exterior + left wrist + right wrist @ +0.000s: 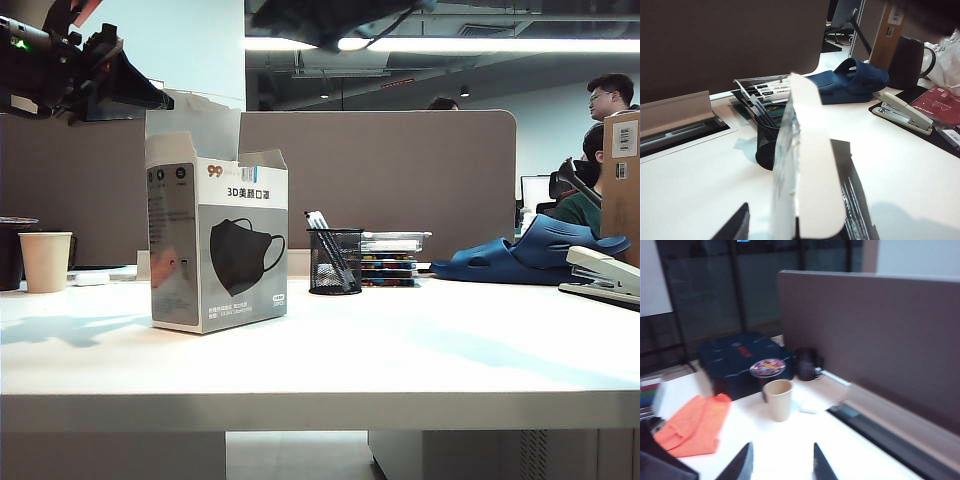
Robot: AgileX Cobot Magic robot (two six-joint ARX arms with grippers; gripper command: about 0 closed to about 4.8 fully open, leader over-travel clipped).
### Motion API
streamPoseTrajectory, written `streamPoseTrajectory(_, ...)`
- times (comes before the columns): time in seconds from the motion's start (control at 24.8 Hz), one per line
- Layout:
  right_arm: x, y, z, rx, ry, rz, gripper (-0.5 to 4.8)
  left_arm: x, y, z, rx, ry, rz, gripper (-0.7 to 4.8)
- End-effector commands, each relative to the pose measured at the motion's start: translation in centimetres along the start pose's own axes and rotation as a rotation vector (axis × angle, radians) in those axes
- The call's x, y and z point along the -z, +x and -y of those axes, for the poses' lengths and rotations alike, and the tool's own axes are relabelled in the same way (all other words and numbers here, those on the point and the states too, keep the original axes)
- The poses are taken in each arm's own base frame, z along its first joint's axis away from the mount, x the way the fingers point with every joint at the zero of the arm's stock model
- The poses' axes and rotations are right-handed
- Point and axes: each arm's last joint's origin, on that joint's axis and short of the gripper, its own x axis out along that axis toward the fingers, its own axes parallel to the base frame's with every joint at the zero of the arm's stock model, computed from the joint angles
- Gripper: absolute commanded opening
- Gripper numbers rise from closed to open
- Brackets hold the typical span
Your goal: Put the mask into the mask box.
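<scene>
The mask box [220,245], white and grey with a black mask picture, stands upright on the left half of the white table [400,350], its top flaps raised. My left gripper [150,98] hangs at the tall rear flap [815,165]. In the left wrist view the left gripper [781,222] is open: one finger [737,225] stands well away from the flap, the other is hidden behind it. A blurred clear sheet [785,175] stands edge-on beside the flap; I cannot tell whether it is the mask. My right gripper [782,460] is open and empty above the table.
A mesh pen holder [335,262], stacked cases [390,258], blue slippers [530,255] and a stapler [605,275] lie right of the box. A paper cup [45,260] stands left. Near the right gripper are an orange cloth [695,422], a dark case [742,365] and the partition [880,340].
</scene>
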Motion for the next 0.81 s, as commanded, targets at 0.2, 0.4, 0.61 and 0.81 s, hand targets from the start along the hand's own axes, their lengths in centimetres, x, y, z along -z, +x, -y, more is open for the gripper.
streamPoseTrajectory(0.2, -3.4, -4.0, 2.7, 0.147, -0.011, -0.044, 3.09, -0.2, 0.0, 0.1, 0.009, 0.008, 0.013, 4.03)
streamPoseTrajectory(0.4, -5.7, -7.0, 4.5, 0.224, -0.019, -0.033, 3.06, -0.3, -0.1, 0.2, 0.039, 0.009, 0.014, 4.07)
streamPoseTrajectory(0.61, -7.1, -9.0, 5.3, 0.27, -0.025, -0.023, 3.06, -0.3, -0.1, 0.7, 0.195, 0.007, 0.013, 4.58)
streamPoseTrajectory(0.81, -7.2, -9.4, 5.5, 0.277, -0.022, -0.029, 3.06, 0.1, -0.1, 0.7, 0.212, -0.021, -0.012, 4.79)
